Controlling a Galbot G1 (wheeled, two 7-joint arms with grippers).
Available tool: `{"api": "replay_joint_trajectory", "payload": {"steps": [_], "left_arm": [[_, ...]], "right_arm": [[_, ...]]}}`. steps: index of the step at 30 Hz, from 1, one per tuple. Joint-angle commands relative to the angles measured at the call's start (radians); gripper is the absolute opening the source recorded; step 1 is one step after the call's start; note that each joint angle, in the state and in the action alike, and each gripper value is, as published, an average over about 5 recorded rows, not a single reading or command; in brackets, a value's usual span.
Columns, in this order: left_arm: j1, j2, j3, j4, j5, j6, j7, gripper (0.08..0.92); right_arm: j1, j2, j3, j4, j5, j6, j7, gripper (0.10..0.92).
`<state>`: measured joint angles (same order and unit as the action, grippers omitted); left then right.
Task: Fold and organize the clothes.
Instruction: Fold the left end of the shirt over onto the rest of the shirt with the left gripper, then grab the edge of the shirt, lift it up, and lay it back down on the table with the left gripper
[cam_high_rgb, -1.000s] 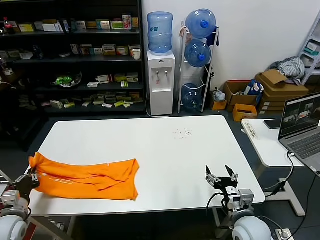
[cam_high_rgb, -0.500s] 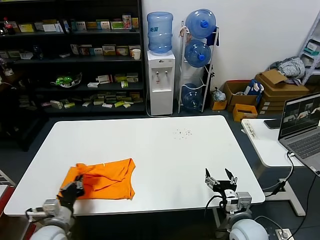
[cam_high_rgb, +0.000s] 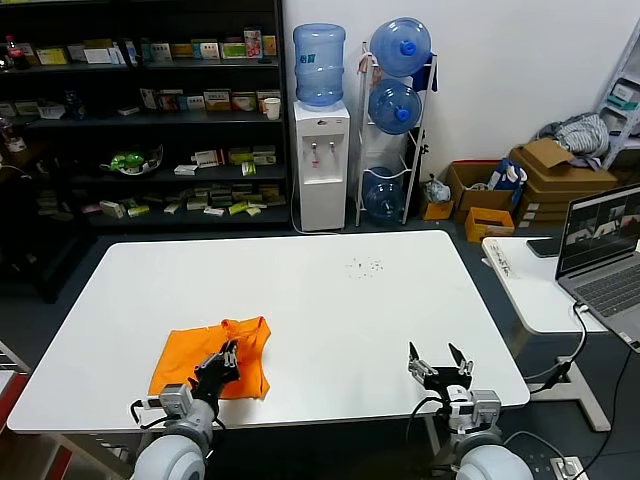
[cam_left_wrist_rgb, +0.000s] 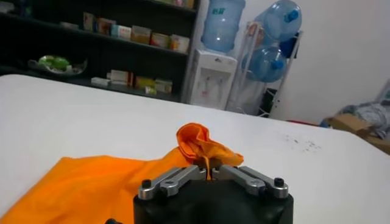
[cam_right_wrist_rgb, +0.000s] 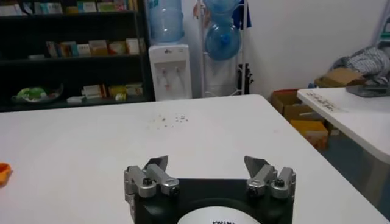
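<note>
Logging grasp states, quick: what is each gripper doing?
Left gripper: shut on the orange T-shirt.
Right gripper: open, holding nothing.

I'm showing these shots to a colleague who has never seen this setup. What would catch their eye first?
The bright orange T-shirt stands out, bunched on the near left part of the white table, with the left gripper shut on a pinched-up fold of it. The right gripper hangs open over the table's near right edge, holding nothing. Behind the table, blue water bottles stand by a white dispenser.
</note>
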<state>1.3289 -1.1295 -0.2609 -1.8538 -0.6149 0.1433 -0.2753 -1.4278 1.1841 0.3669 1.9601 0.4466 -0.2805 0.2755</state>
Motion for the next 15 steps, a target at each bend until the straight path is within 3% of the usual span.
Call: {"api": "replay_joint_trajectory", "payload": {"steps": [1,8,11,15], "left_arm": [[-0.015,-0.004,0.026,0.023,0.043,0.015,0.055,0.156],[0.114,0.15,-0.273,0.006,-0.065,-0.021,0.135,0.354],[0.131,0.209,-0.38,0.101,-0.112,-0.035,0.171,0.441],[0.094,0.25,-0.421,0.269,-0.123,-0.071,0.232,0.562]], "right_arm": [[-0.001,0.003,-0.002,0.003,0.003,-0.001,-0.002,0.823],[0.005,0.0,0.0,-0.003,0.01,0.003,-0.01,0.823],[0.012,0.003,-0.008,-0.01,0.01,0.004,-0.012,0.823],[0.025,0.008,-0.026,-0.016,0.01,0.002,-0.009,0.823]]}}
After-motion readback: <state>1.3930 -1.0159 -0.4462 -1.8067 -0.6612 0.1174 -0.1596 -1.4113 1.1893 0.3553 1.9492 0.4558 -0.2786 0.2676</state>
